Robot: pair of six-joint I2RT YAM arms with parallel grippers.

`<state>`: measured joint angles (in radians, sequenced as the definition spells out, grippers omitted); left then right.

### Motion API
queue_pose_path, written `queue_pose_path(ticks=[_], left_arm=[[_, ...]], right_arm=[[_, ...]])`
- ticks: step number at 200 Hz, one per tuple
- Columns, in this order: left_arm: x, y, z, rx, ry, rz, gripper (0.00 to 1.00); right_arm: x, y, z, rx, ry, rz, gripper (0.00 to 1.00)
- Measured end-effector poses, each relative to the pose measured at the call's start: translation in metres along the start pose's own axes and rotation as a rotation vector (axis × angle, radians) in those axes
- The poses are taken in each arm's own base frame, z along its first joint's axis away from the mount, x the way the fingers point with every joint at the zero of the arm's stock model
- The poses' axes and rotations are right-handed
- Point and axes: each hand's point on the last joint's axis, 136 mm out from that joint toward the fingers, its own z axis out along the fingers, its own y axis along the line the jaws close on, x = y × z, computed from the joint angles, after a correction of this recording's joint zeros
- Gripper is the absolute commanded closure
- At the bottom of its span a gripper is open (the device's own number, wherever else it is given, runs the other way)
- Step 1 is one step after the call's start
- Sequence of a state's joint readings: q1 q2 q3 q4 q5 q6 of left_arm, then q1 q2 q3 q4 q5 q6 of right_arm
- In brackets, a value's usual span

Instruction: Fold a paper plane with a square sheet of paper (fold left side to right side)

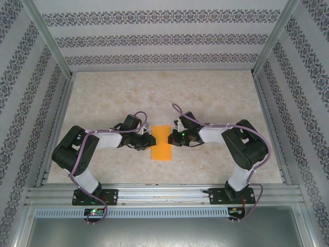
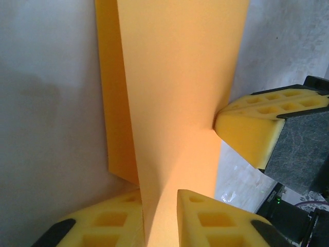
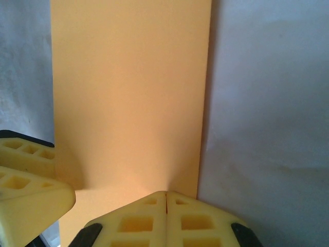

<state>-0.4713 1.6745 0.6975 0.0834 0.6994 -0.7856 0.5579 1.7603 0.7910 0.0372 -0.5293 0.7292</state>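
Right gripper (image 3: 166, 194) up close: yellow fingers shut tight, nothing between them, tips on the orange sheet (image 3: 128, 92). Left gripper (image 2: 158, 191) is slightly apart with the sheet running up between its fingers, can't tell if it's clamped. The sheet sits mid-table (image 1: 216, 98).

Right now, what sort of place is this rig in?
Probably a lab robot cell, not a home: silver aluminium-extrusion frame, patterned wallpaper panels walling in a beige marble-look tabletop carrying a thin orange paper sheet.
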Motion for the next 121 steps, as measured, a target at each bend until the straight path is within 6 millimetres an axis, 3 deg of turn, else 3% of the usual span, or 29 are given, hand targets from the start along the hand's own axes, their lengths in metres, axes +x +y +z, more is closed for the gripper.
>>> queue_pose_path(ticks=[57, 94, 121], left_arm=[[-0.003, -0.008, -0.005, 0.025, -0.023, -0.018, 0.94], [-0.003, -0.010, -0.005, 0.040, -0.026, -0.052, 0.97], [-0.005, -0.013, -0.005, 0.054, -0.033, -0.067, 0.97]], right_arm=[[-0.006, 0.004, -0.014, 0.000, -0.045, -0.055, 0.70], [-0.019, 0.028, -0.050, -0.022, -0.166, -0.213, 0.58], [-0.008, 0.037, -0.074, -0.031, -0.231, -0.329, 0.52]])
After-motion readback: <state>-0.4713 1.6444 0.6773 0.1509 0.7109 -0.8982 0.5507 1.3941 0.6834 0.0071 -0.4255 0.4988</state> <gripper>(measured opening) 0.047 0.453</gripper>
